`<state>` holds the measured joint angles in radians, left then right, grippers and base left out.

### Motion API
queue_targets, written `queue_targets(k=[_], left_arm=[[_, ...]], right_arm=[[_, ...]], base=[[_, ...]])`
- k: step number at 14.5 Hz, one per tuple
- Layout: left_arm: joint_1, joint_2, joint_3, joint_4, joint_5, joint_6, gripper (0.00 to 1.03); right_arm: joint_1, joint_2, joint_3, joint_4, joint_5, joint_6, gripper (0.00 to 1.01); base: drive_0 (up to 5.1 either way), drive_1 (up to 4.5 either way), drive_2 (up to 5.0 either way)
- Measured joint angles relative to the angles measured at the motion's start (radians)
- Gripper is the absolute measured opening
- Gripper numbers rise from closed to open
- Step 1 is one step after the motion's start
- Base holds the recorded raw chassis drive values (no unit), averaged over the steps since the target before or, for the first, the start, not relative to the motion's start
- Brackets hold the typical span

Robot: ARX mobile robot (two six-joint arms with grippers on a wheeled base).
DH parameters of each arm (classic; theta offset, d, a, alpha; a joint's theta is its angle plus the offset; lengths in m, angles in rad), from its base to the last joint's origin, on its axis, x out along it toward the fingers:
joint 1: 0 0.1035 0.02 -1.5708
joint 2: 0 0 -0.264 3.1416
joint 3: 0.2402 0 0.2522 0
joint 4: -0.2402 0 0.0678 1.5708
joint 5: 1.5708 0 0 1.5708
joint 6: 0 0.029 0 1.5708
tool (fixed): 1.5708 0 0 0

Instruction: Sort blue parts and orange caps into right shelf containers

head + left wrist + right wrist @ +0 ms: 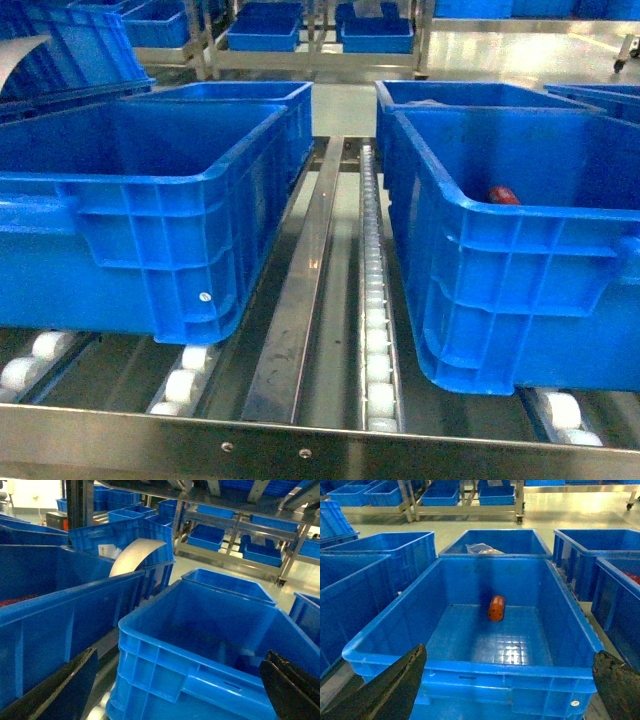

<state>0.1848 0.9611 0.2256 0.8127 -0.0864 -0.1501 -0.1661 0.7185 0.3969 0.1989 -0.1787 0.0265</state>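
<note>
From the head camera I see two large blue crates on the roller shelf in front of me; the left crate [150,210] sits on white rollers [185,375], and the right crate [520,250] stands just across a steel rail [300,290] and a line of small rollers [375,300]; neither arm shows in this view. Inside the right crate I can make out a bit of an orange cap [503,195], mostly hidden by the rim.

My right wrist camera looks forward and down into that same crate [470,667]; one orange cap [496,608] lies on its side on the crate floor, toward the far wall, apart from every wall; I cannot read any print on it. The right gripper [505,690] hangs above the near rim, its two dark fingers [395,685] spread far apart at the frame's lower corners, with nothing between them. Behind this crate another blue crate [495,542] holds a crumpled clear bag [482,548].

My left wrist camera shows the left gripper [175,692] likewise spread wide and holding nothing, its fingers [60,690] at the bottom corners; it hovers over the near rim of a deep blue crate [200,680]; I see no cap in it. A curved white sheet [135,555] sticks up from the crates to the left; further shelving with blue bins [205,535] stands in the background.
</note>
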Motion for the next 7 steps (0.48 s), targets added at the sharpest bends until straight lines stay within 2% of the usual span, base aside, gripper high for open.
queue_targets(k=[2,3,4,5,6,7], left_arm=[[0.0,0.0,0.0,0.0,0.0,0.0,0.98],[0.024,-0.027,0.005,-0.092,0.101,0.031,0.91],[0.019,-0.069,-0.018,-0.141,0.206,0.076,0.8],[-0.009,-0.118,-0.051,-0.157,0.251,0.107,0.67],[-0.035,-0.158,-0.073,-0.169,0.247,0.125,0.55],[-0.084,-0.287,-0.136,-0.239,0.188,0.132,0.13]], right_arm=[[0.0,-0.001,0.0,0.002,-0.001,0.0,0.98],[0.001,-0.001,-0.006,0.031,0.001,0.0,0.97],[0.007,-0.012,-0.046,0.137,0.022,-0.006,0.88],[0.028,-0.053,-0.106,0.187,0.041,-0.012,0.75],[0.05,-0.09,-0.158,0.189,0.056,-0.016,0.61],[0.159,-0.182,-0.242,0.183,0.167,-0.019,0.2]], base=[[0.0,0.0,0.0],[0.0,0.0,0.0],[0.0,0.0,0.0],[0.0,0.0,0.0],[0.0,0.0,0.0],[0.0,0.0,0.0]])
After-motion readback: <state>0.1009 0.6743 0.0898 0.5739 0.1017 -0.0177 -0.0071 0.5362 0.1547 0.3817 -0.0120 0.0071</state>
